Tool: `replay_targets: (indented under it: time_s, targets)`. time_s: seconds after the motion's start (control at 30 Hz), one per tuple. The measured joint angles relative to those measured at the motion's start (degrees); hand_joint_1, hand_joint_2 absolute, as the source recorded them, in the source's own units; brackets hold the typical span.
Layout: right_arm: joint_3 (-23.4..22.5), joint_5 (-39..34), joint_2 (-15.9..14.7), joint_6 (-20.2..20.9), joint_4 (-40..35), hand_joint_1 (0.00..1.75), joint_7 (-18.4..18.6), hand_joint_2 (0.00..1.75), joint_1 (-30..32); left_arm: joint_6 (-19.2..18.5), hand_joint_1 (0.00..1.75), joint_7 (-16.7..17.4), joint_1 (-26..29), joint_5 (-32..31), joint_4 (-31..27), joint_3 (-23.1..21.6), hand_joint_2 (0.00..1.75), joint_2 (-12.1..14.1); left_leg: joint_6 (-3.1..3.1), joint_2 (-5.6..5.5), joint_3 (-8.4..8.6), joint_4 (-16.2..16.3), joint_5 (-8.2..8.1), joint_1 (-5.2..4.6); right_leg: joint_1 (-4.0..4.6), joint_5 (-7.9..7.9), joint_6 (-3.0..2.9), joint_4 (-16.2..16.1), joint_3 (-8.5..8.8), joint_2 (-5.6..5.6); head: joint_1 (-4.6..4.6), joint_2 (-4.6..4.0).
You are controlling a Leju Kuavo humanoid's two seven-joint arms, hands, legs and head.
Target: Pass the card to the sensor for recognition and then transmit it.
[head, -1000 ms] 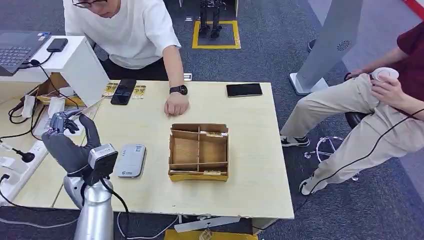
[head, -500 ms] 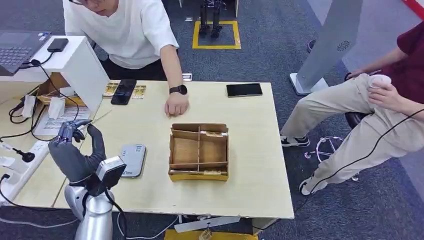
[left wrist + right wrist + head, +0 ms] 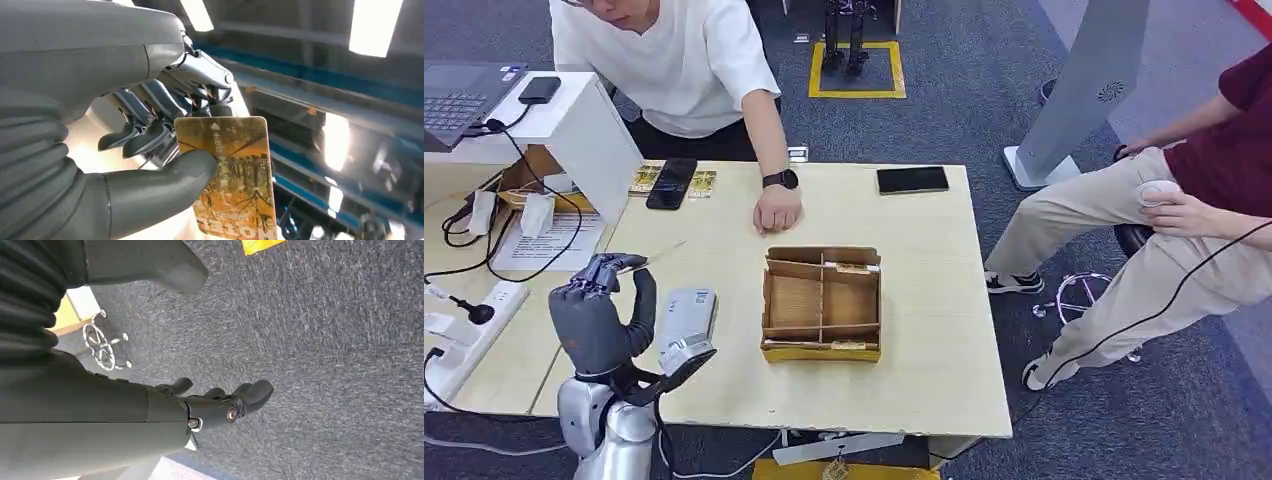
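One orange card (image 3: 235, 175) is pinched by the left hand (image 3: 602, 318) above the worktop (image 3: 924, 300); one grey sensor (image 3: 686, 314) beside; right hand (image 3: 220, 405) empty, fingers loosely apart; card lettering visible.

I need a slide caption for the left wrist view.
Left robot hand pinches an orange printed card between thumb and fingers.

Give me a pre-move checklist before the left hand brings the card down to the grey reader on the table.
1. Card held: ok. The left hand pinches the card between thumb and fingers.
2. Reader reachable: ok, it lies beside the left hand.
3. Reader top free: ok, nothing rests on it.
4. Person's hand out of the way: ok, it rests on the table beyond the cardboard tray.
5. Card flat over reader: not ok, it is beside the reader.
6. Right hand idle: ok, it holds nothing.
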Motion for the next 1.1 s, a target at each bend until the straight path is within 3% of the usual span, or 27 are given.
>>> replay_targets:
  time_s: [0.2, 0.27, 0.4, 0.53, 0.87, 1.1]
  targets:
    - [-0.1, 0.3, 0.0, 0.2, -0.1, 0.00, 0.0, 1.75, 0.1, 0.0, 1.75, -0.6, 0.3, -5.0, 2.1, 2.9, 1.75, -0.1, 0.00, 0.00, 0.00, 0.0, 0.00, 0.00, 0.00, 0.00, 0.00, 0.0, -0.02, -0.01, 0.02, 0.00]
    - [-0.2, 0.3, 0.0, 0.5, -0.2, 0.00, 0.3, 1.75, 0.1, 0.0, 1.75, 1.5, 0.3, -10.0, 3.8, 4.5, 1.75, -0.2, 0.00, 0.01, 0.00, 0.0, 0.00, 0.00, 0.00, -0.01, -0.01, 0.0, -0.02, 0.00, 0.00, 0.00]
    - [-0.2, 0.3, 0.0, 0.7, -0.4, 0.00, 0.6, 1.75, 0.2, 0.0, 1.75, 5.3, 0.3, -13.1, 5.7, 6.4, 1.75, -0.2, 0.00, 0.01, 0.00, 0.0, 0.00, 0.01, 0.00, -0.01, -0.01, 0.0, -0.03, 0.01, 0.02, 0.00]
    - [-0.4, 0.3, 0.0, 0.9, -0.8, 0.00, 0.9, 1.75, 0.2, 0.0, 1.75, 12.2, 0.3, -16.2, 6.9, 6.8, 1.75, 0.0, 0.00, 0.01, 0.00, 0.0, 0.00, 0.01, 0.00, 0.00, 0.00, 0.0, -0.02, 0.00, 0.02, 0.00]
    - [-1.1, 0.3, 0.0, 1.1, -1.6, 0.00, 1.1, 1.75, 0.3, 0.0, 1.75, 23.4, 0.8, -19.9, 7.6, 5.6, 1.75, 1.0, 0.00, 0.01, 0.00, 0.0, 0.00, 0.01, 0.00, 0.00, 0.00, 0.0, -0.03, 0.00, 0.02, 0.00]
    - [-1.2, 0.7, 0.0, 1.7, -2.0, 0.00, 1.4, 1.75, 0.4, 0.1, 1.75, 33.6, 2.0, -24.3, 7.5, 0.2, 1.75, 5.4, 0.00, 0.01, 0.00, 0.0, 0.00, 0.01, 0.01, -0.01, -0.01, 0.0, -0.03, 0.00, 0.02, 0.00]
